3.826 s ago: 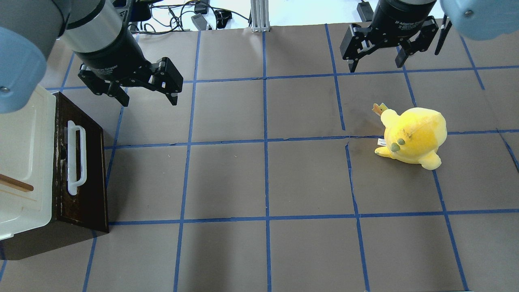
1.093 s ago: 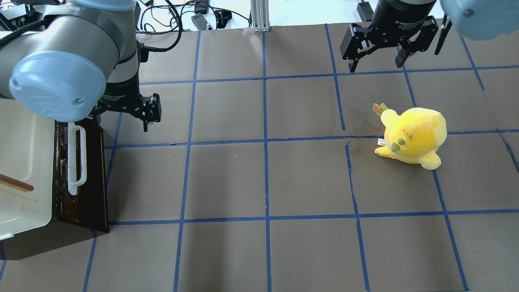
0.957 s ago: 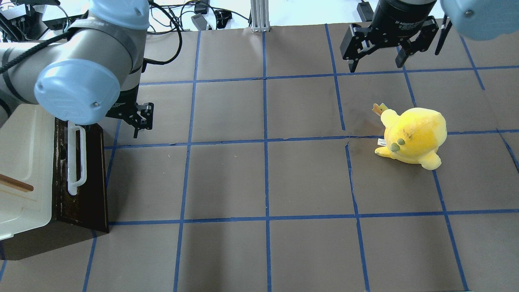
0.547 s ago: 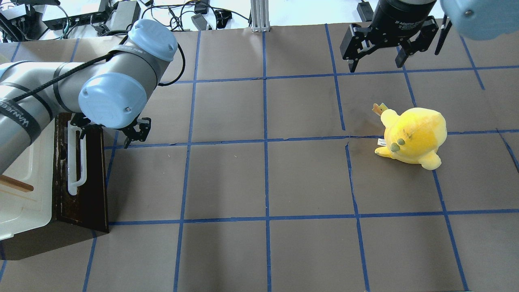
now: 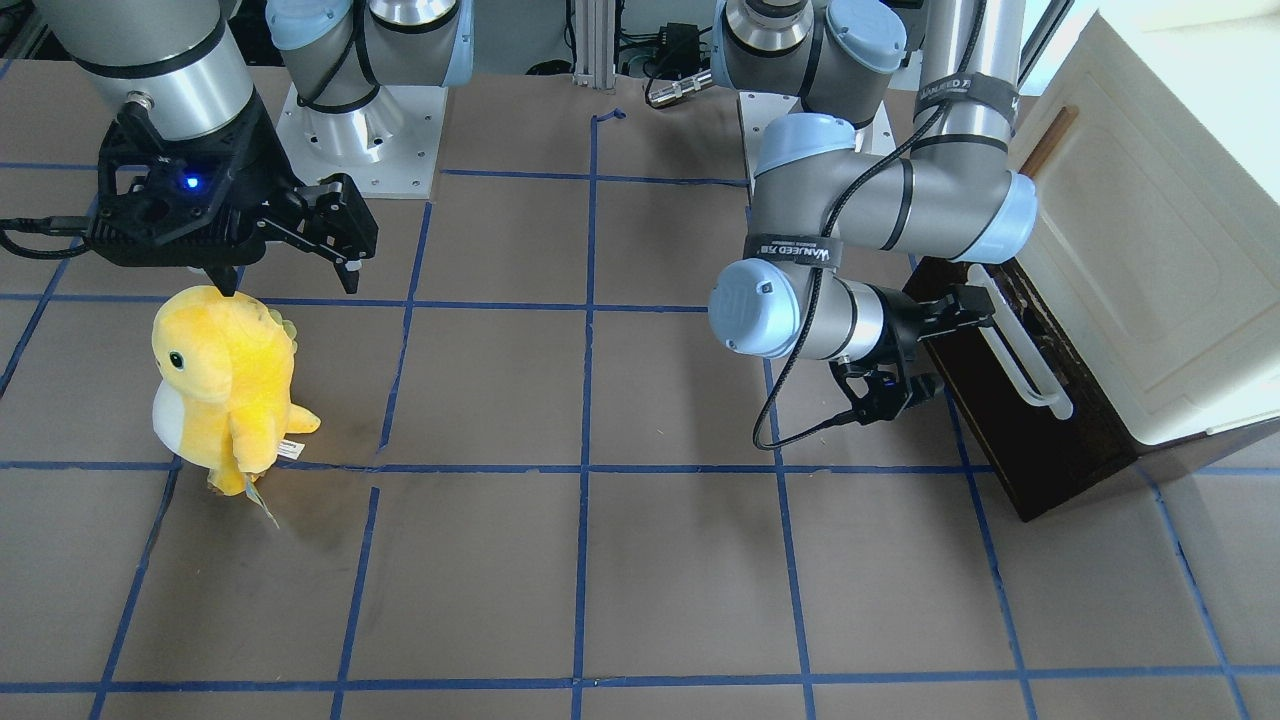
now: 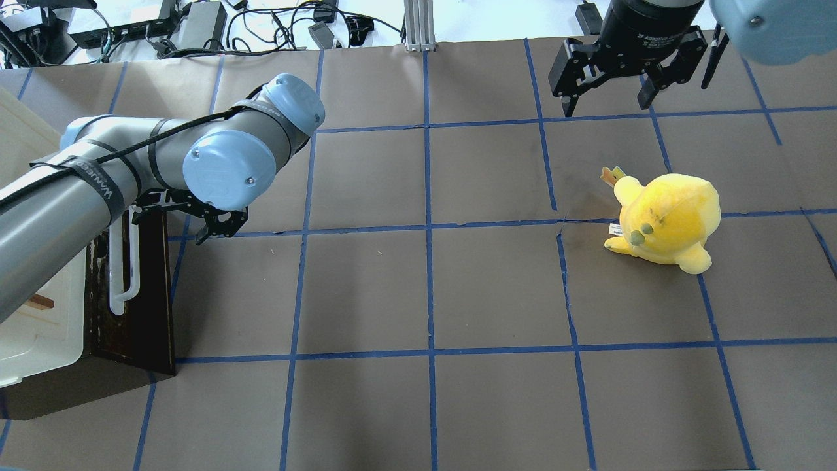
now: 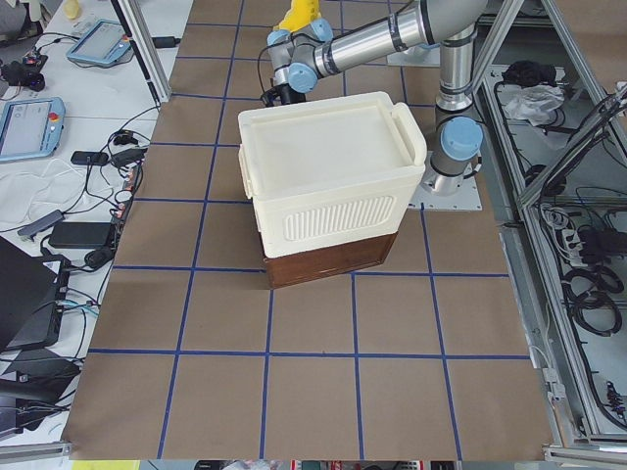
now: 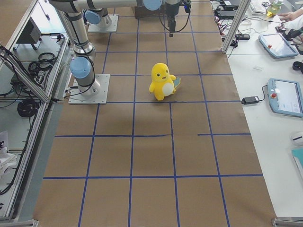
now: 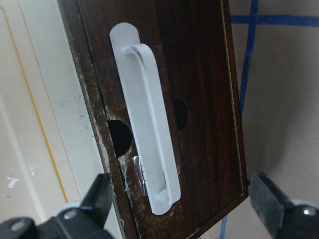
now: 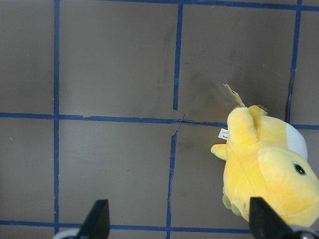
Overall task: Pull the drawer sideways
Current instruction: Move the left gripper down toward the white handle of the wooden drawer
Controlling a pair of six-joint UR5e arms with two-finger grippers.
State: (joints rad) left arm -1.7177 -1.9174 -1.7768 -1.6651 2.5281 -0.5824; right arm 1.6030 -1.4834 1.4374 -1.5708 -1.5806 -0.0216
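The dark brown drawer (image 6: 140,314) sits shut under a cream box at the table's left, with its long white handle (image 6: 123,261) on its front. It also shows in the front view (image 5: 1010,420) and the left wrist view (image 9: 204,99), each with the handle (image 5: 1022,348) (image 9: 147,134). My left gripper (image 6: 171,222) (image 5: 945,345) (image 9: 182,199) is open and empty. It faces the drawer front near one end of the handle, a little apart from it. My right gripper (image 6: 605,104) (image 5: 290,280) (image 10: 179,219) is open and empty, high at the far right.
A cream box (image 6: 33,327) (image 5: 1150,250) (image 7: 323,186) with a small wooden handle sits on top of the drawer. A yellow plush toy (image 6: 667,222) (image 5: 225,385) (image 8: 162,81) (image 10: 269,169) stands on the right side, below my right gripper. Blue tape lines grid the brown table.
My left arm has swung down and turned, bringing its open gripper low in front of the drawer's handle. The right arm, drawer and plush have not moved.
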